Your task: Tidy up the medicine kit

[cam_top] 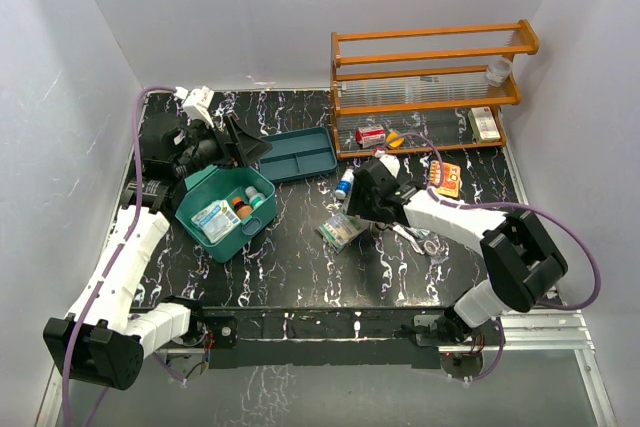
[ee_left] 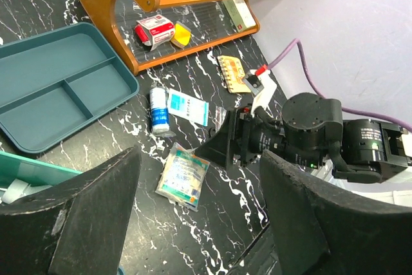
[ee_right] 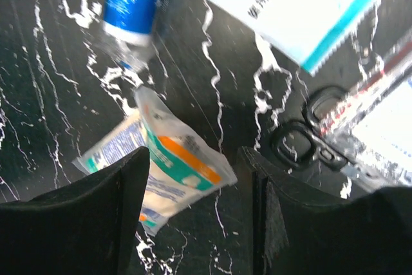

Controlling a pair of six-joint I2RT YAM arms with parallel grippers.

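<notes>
The top view shows bottles (cam_top: 247,204) inside the medicine kit (cam_top: 196,190).

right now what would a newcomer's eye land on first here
The orange wooden rack at the far right stands out first. Next comes the open teal medicine kit at the left, with bottles and a packet inside. The right hand hovers open over a pouch in the middle.

Your medicine kit (cam_top: 203,237), teal-green with rounded corners, sits open on the table's (cam_top: 300,277) left side, turned diagonally, a white packet (cam_top: 213,219) and small bottles (cam_top: 248,203) inside.
</notes>
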